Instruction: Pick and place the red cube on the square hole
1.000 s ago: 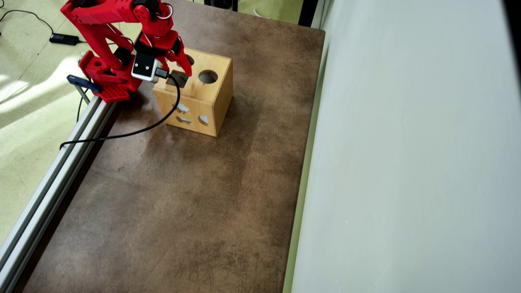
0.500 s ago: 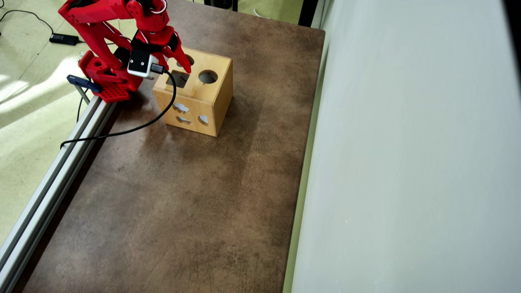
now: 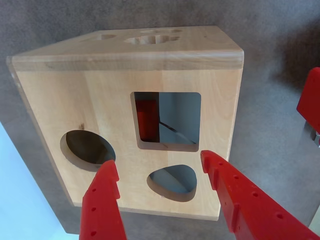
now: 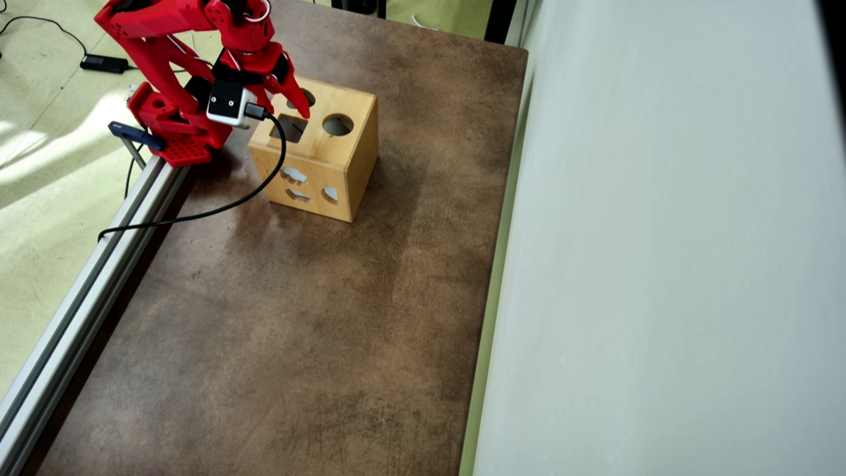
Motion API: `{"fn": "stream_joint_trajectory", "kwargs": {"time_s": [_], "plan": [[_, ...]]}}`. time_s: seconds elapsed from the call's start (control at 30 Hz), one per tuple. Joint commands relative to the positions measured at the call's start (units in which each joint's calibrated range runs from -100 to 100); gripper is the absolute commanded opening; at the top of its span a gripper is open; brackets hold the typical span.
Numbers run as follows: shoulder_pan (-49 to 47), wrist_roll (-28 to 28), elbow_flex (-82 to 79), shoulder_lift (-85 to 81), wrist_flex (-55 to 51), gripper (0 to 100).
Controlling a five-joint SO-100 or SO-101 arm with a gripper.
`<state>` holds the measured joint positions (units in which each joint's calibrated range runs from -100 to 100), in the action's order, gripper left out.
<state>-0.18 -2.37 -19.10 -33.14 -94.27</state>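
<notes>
The light wooden box stands at the far left of the brown table. In the wrist view its top face fills the frame, with the square hole at its centre. Through that hole a red face of the red cube shows inside the box, against the hole's left side. My red gripper hovers open just above the top face, nothing between its fingers. In the overhead view the gripper hangs over the box's far left corner, beside the square hole; the cube is not visible there.
The box top also has a round hole and a rounded-triangle hole. A black cable trails from the wrist camera across the table to an aluminium rail on the left edge. A pale wall bounds the right side.
The arm has risen a little, its gripper still beside the square hole in the overhead view. Over the last half second it has barely moved.
</notes>
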Motion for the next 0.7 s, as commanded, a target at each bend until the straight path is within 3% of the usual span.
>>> {"fn": "stream_joint_trajectory", "kwargs": {"time_s": [0.0, 0.67], "plan": [[-0.5, -0.4, 0.9, -2.4, -2.0, 26], [-0.5, -0.4, 0.7, -11.2, -2.4, 26]]}}
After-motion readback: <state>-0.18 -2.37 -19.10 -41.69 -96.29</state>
